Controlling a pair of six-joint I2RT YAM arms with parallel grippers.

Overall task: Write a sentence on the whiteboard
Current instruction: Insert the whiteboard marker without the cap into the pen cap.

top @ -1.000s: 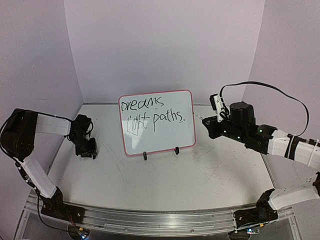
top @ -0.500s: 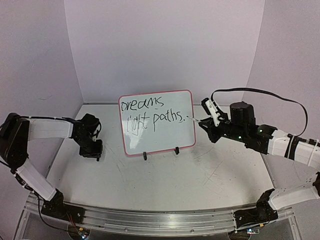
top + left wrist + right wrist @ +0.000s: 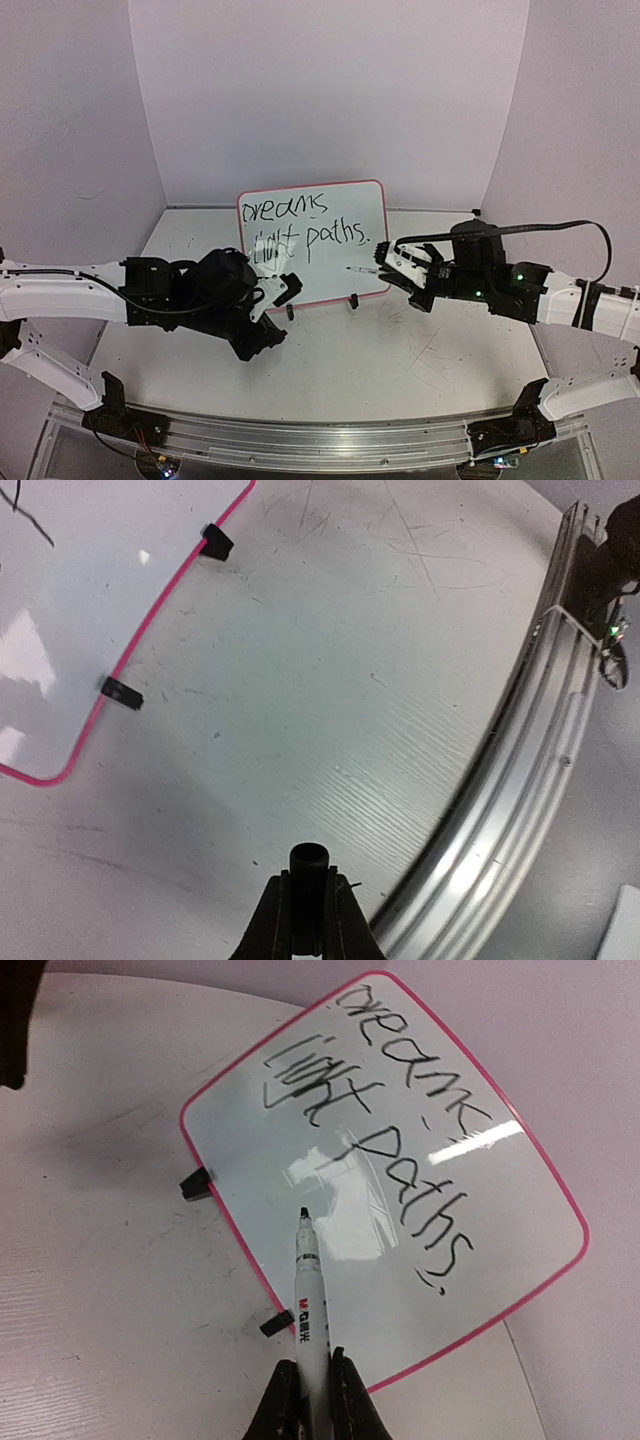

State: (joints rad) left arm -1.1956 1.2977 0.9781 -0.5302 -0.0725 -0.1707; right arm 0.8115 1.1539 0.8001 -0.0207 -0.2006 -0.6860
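The whiteboard [image 3: 335,262], pink-framed, stands tilted at the table's middle on two black clip feet [image 3: 196,1184]. The sentence [image 3: 308,224] in black marker reads "dreams light paths." over two lines. My right gripper [image 3: 398,266] is shut on a white marker [image 3: 308,1305]. Its uncapped tip [image 3: 303,1213] hangs over the board's blank lower part, apart from the writing. My left gripper [image 3: 284,289] is at the board's lower left corner, shut on a short black marker cap [image 3: 309,865]. The left arm hides that corner in the top view.
A curved aluminium rail [image 3: 520,780] runs along the table's near edge, with the arm bases on it. Lilac walls close in the back and both sides. The scuffed white table [image 3: 400,350] lies in front of the board.
My left arm has swung from the far left to the board's lower left corner. The right gripper has dropped and now points the marker left across the board's lower right.
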